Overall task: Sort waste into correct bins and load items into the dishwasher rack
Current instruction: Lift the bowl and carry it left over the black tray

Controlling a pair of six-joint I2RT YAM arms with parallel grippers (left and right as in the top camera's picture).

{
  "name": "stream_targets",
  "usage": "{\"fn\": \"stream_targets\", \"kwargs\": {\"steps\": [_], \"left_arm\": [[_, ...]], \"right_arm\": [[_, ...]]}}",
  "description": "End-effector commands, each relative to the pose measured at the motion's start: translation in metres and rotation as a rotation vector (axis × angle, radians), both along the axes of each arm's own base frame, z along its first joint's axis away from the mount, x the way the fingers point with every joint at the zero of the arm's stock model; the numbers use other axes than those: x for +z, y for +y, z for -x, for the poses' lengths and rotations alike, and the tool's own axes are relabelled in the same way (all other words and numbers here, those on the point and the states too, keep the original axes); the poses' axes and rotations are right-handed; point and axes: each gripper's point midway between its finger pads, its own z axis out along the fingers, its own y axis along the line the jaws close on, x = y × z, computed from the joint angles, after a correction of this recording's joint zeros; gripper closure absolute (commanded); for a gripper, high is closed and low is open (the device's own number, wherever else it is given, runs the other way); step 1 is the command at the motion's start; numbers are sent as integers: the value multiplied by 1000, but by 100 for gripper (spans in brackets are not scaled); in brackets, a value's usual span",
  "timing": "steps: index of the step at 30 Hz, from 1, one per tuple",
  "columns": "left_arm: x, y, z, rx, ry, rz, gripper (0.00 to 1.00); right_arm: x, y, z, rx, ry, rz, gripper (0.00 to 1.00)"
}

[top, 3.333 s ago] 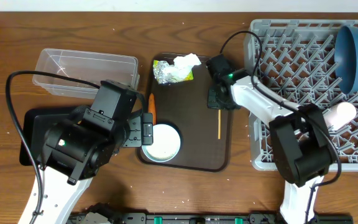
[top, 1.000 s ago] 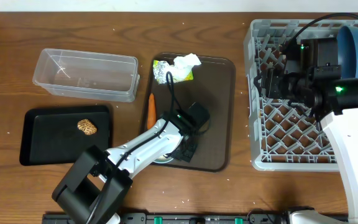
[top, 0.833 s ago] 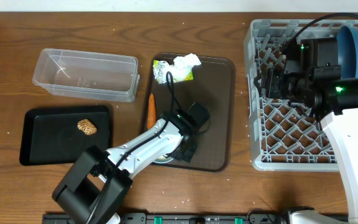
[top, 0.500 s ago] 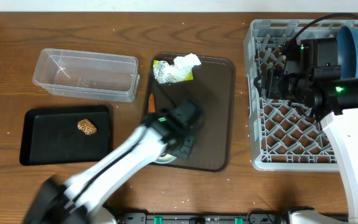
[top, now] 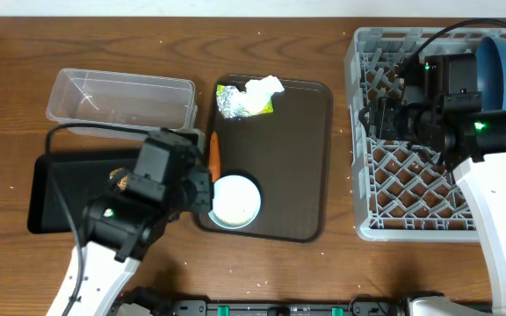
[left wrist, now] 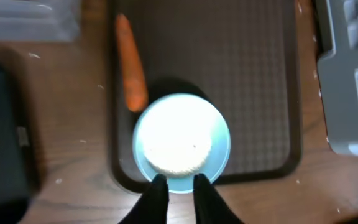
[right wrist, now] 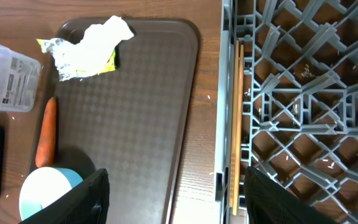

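The white bowl [left wrist: 181, 141] sat rice-filled, carrot [left wrist: 131, 79] at its 11 o'clock; left end effector [left wrist: 174, 184] nearly together, right end effector [right wrist: 173, 186] apart.

Robot test bench, wooden table [top: 306, 35], dishwasher rack [top: 411, 193]

Carrot [top: 214, 154] and bowl [top: 234, 200] on serving tray [top: 301, 149], rack [top: 385, 211] right, tub [top: 121, 105] left.
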Motion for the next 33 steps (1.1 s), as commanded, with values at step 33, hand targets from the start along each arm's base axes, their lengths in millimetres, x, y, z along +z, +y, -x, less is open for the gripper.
{"fn": "stream_targets", "kwargs": {"steps": [33], "left_arm": [[-128, -96, 5, -224, 294, -250, 94]], "right_arm": [[2, 4, -1, 3, 1, -9, 27]]}}
